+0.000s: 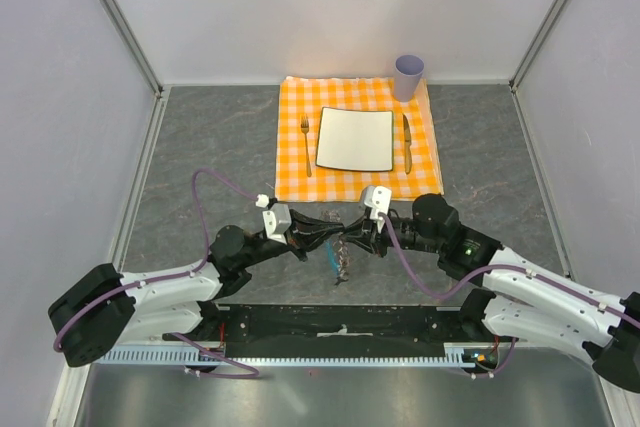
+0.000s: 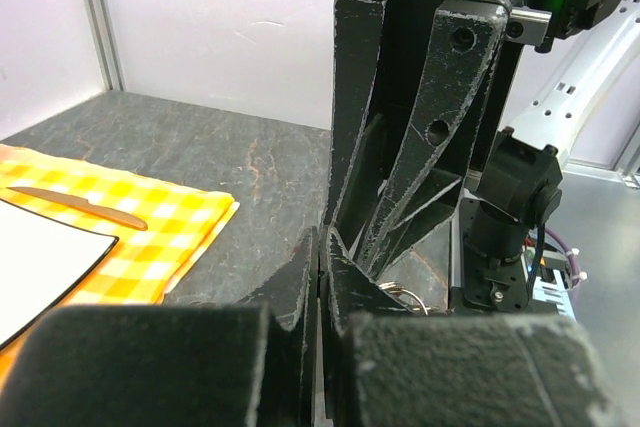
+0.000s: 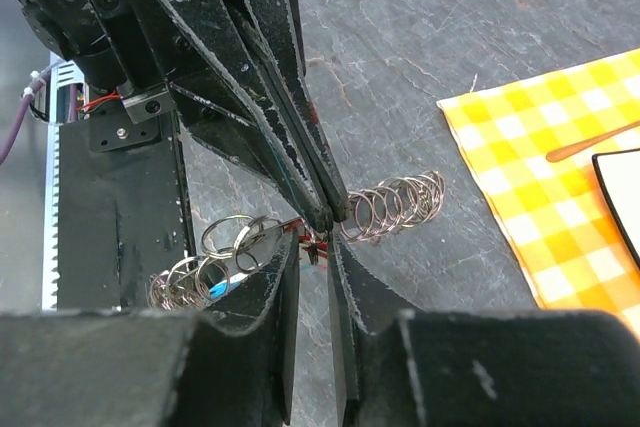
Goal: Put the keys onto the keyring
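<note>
Both grippers meet tip to tip over the grey table near its front edge. My left gripper (image 1: pixel 322 235) is shut on the keyring (image 1: pixel 341 261), a silvery chain of rings with a blue tab (image 1: pixel 330 260) that hangs toward the near edge. In the right wrist view the keyring (image 3: pixel 392 207) trails off both sides of the left fingers (image 3: pixel 290 147), with the blue tab (image 3: pixel 224 288) at lower left. My right gripper (image 3: pixel 318 247) holds its jaws narrow around the tiny red key (image 3: pixel 312 241), right against the left fingertips. In the left wrist view my left gripper (image 2: pixel 322 252) is shut, with some rings (image 2: pixel 405 294) showing.
An orange checked cloth (image 1: pixel 425 162) lies at the back with a white plate (image 1: pixel 355 139), a fork (image 1: pixel 306 142), a knife (image 1: pixel 407 142) and a purple cup (image 1: pixel 408 75). White walls enclose the table on three sides.
</note>
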